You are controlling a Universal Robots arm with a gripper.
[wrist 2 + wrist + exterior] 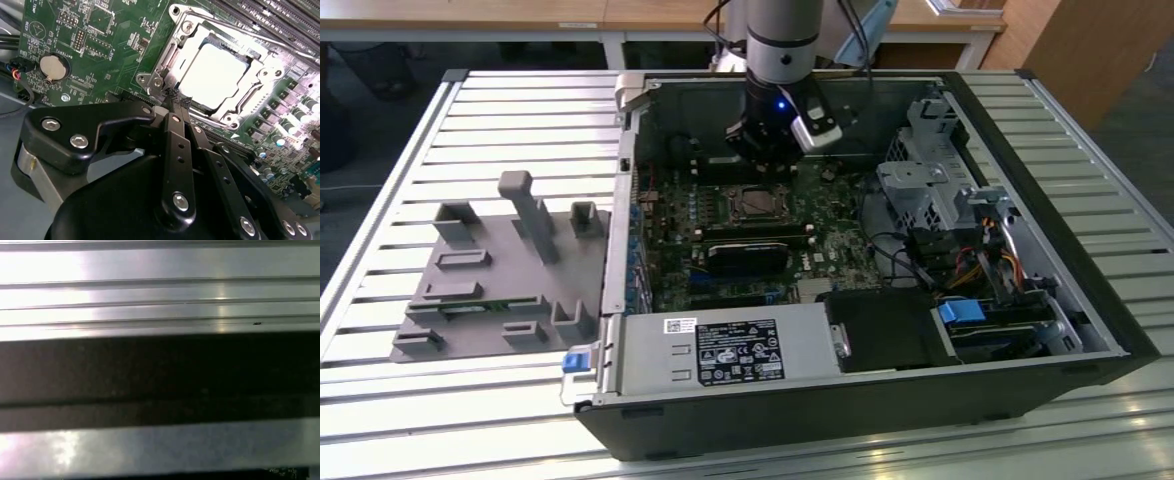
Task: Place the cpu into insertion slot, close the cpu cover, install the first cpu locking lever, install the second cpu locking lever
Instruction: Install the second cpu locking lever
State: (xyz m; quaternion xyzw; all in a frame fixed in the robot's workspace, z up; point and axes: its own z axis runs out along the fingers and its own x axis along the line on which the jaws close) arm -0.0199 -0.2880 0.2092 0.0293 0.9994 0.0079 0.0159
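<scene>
In the second wrist view the cpu (214, 75) lies flat in the insertion slot (167, 60), its pale face glaring. The silvery cpu cover (260, 80) lies down around it, framing the chip through its window. My gripper (177, 101) is shut, its two black fingers (172, 135) pressed together. Their tips sit right at the socket's near edge, and nothing shows between them. In the exterior view the gripper (766, 165) hangs inside the open computer case, just behind the socket (754, 205) on the green board (670, 215).
The black case (1067, 300) lies open on a slatted metal table (400, 400). A black module (747, 255) sits in front of the socket. Drive cages and cables (947, 220) fill the exterior view's right. A grey fixture (494, 270) stands on the table at the left.
</scene>
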